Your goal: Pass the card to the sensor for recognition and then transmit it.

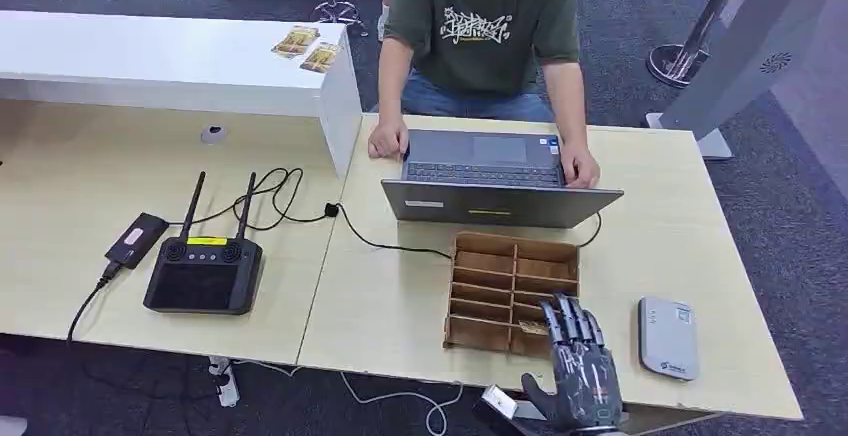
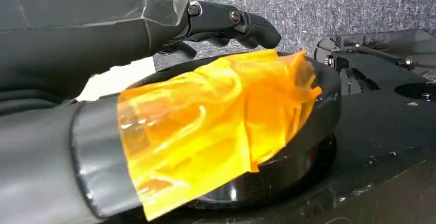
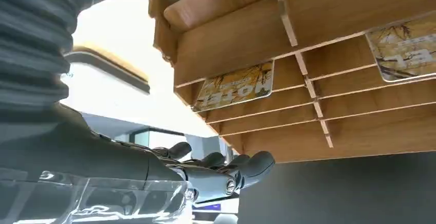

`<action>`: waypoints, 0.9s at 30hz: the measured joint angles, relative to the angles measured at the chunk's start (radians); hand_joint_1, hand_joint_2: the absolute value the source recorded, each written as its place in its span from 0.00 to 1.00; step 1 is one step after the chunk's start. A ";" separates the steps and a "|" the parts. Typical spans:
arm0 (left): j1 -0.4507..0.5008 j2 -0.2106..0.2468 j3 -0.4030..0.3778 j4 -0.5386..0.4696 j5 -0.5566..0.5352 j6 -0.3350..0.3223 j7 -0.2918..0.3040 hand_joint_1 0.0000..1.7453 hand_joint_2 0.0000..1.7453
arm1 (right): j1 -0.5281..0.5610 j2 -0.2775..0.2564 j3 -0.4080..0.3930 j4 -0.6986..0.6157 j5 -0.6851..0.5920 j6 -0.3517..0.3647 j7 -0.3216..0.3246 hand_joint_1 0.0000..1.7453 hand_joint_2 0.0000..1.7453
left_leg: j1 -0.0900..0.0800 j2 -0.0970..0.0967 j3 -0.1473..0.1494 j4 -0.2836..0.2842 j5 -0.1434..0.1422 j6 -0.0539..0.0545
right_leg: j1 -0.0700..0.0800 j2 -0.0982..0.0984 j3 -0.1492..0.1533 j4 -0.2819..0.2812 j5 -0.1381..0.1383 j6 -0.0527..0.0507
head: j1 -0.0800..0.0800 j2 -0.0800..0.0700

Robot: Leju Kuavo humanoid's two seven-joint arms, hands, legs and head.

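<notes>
Two cards [image 3: 235,86] sit in wooden rack [image 1: 512,291] slots, two more cards [image 1: 308,48] lie on far white counter [image 1: 150,56]. One sensor [image 1: 668,337] right of rack. Right hand [image 1: 578,356] empty, fingers straight and slightly apart, over rack's near edge. Left hand [image 2: 226,21] curled, empty.

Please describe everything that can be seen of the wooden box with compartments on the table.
The brown wooden compartment box looks like thin plywood, open on top, split by one long divider and several cross slats into two columns of narrow slots. It lies flat on the light wooden table, just in front of the grey laptop. The right wrist view shows yellow printed cards in two slots. The right hand reaches over its near right corner; contact cannot be told.
</notes>
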 joint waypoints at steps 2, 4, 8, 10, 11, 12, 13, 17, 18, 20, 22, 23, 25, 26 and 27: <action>0.000 0.000 0.000 0.000 0.000 0.000 0.000 0.00 0.00 | -0.003 0.003 0.002 0.003 -0.001 0.000 0.000 0.00 1.00 | 0.000 0.000 0.000 0.000 0.000 0.000 | 0.000 0.000 0.000 0.000 0.000 0.000 | 0.000 0.000; 0.000 0.000 0.000 0.000 0.000 0.000 -0.001 0.00 0.00 | -0.005 0.004 0.003 0.005 -0.002 0.000 0.000 0.00 1.00 | 0.000 0.000 0.000 0.000 0.000 0.000 | 0.000 0.000 0.000 0.000 0.000 0.000 | 0.000 0.000; 0.000 0.000 0.000 0.000 0.000 -0.001 -0.001 0.00 0.00 | -0.006 0.004 0.005 0.006 0.000 0.000 0.001 0.00 1.00 | 0.000 0.000 0.000 0.000 0.000 0.000 | 0.000 0.000 0.000 0.000 0.000 0.000 | 0.000 0.000; 0.000 0.000 0.000 0.000 0.000 -0.001 -0.002 0.00 0.00 | -0.006 0.004 0.005 0.006 0.016 -0.002 0.007 0.00 1.00 | 0.000 0.000 0.000 0.000 0.000 0.000 | 0.000 0.000 0.000 0.000 0.000 0.000 | 0.000 0.000; 0.000 0.000 0.000 0.000 0.000 -0.001 -0.002 0.00 0.00 | -0.006 0.004 0.003 0.006 0.028 -0.005 0.011 0.00 1.00 | 0.000 0.000 0.000 0.000 0.000 0.000 | 0.000 0.000 0.000 0.000 0.000 0.000 | 0.000 0.000; 0.000 0.000 0.000 0.000 0.000 -0.001 -0.003 0.00 0.00 | -0.005 0.004 -0.002 0.006 0.040 -0.013 0.012 0.00 1.00 | 0.000 0.000 0.000 0.000 0.000 0.000 | 0.000 0.000 0.000 0.000 0.000 0.000 | 0.000 0.000; 0.000 0.000 0.000 0.000 0.000 -0.001 -0.003 0.00 0.00 | -0.004 0.004 -0.007 0.002 0.053 -0.023 0.015 0.00 1.00 | 0.000 0.000 0.000 0.000 0.000 0.000 | 0.000 0.000 0.000 0.000 0.000 0.000 | 0.000 0.000; 0.000 0.000 0.000 0.000 0.000 -0.002 -0.008 0.00 0.00 | -0.002 0.004 -0.039 -0.024 0.087 -0.035 0.014 0.00 1.00 | 0.000 0.000 0.000 0.000 0.000 0.000 | 0.000 0.000 0.000 0.000 0.000 0.000 | 0.000 0.000; 0.000 0.000 0.000 0.000 0.000 -0.002 -0.008 0.00 0.00 | -0.002 0.004 -0.047 -0.029 0.092 -0.035 0.012 0.00 1.00 | 0.000 0.000 0.000 0.000 0.000 0.000 | 0.000 0.000 0.000 0.000 0.000 0.000 | 0.000 0.000; 0.000 0.000 0.000 0.000 0.000 -0.003 -0.008 0.00 0.00 | -0.001 0.004 -0.063 -0.038 0.101 -0.035 0.007 0.00 1.00 | 0.000 0.000 0.000 0.000 0.000 0.000 | 0.000 0.000 0.000 0.000 0.000 0.000 | 0.000 0.000; 0.001 0.000 0.000 0.000 0.000 -0.003 -0.008 0.00 0.00 | 0.001 0.004 -0.077 -0.044 0.112 -0.035 -0.002 0.00 1.00 | 0.000 0.000 0.000 0.000 0.000 0.000 | 0.000 0.000 0.000 0.000 0.000 0.000 | 0.000 0.000; 0.001 0.000 0.000 0.000 0.000 -0.003 -0.008 0.00 0.00 | 0.003 0.004 -0.084 -0.047 0.114 -0.035 -0.003 0.00 1.00 | 0.000 0.000 0.000 0.000 0.000 0.000 | 0.000 0.000 0.000 0.000 0.000 0.000 | 0.000 0.000; 0.001 0.000 0.000 0.000 0.000 -0.003 -0.008 0.00 0.00 | 0.005 0.004 -0.093 -0.053 0.118 -0.034 -0.006 0.00 1.00 | 0.000 0.000 0.000 0.000 0.000 0.000 | 0.000 0.000 0.000 0.000 0.000 0.000 | 0.000 0.000; 0.001 0.000 0.000 0.000 0.000 -0.003 -0.008 0.00 0.00 | 0.006 0.004 -0.098 -0.056 0.118 -0.032 -0.006 0.00 1.00 | 0.000 0.000 0.000 0.000 0.000 0.000 | 0.000 0.000 0.000 0.000 0.000 0.000 | 0.000 0.000; 0.001 0.000 0.000 0.000 0.000 -0.004 -0.008 0.00 0.00 | 0.009 0.004 -0.103 -0.059 0.118 -0.031 -0.009 0.00 1.00 | 0.000 0.000 0.000 0.000 0.000 0.000 | 0.000 0.000 0.000 0.000 0.000 0.000 | 0.000 0.000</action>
